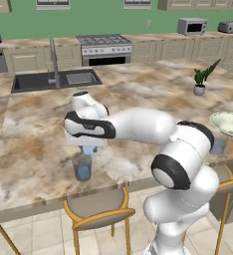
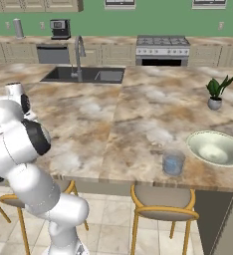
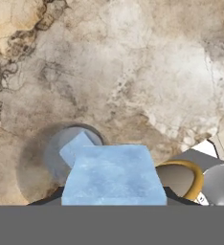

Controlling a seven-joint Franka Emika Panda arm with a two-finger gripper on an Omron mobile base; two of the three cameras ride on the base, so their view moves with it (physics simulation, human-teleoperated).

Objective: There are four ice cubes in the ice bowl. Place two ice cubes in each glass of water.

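Holding an ice cube clenched between my fingers, I hover slightly to the side of the left glass of water near the desk's front edge; one cube already sits inside.

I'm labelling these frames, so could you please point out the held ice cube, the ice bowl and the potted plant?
held ice cube (image 3: 114,174), hand view, top face.
ice bowl (image 2: 197,139), right base view, near rim.
potted plant (image 2: 215,103), right base view, grey pot.

light-blue ice cube; bluish clear glass; cream-green ice bowl; brown-beige marbled counter.
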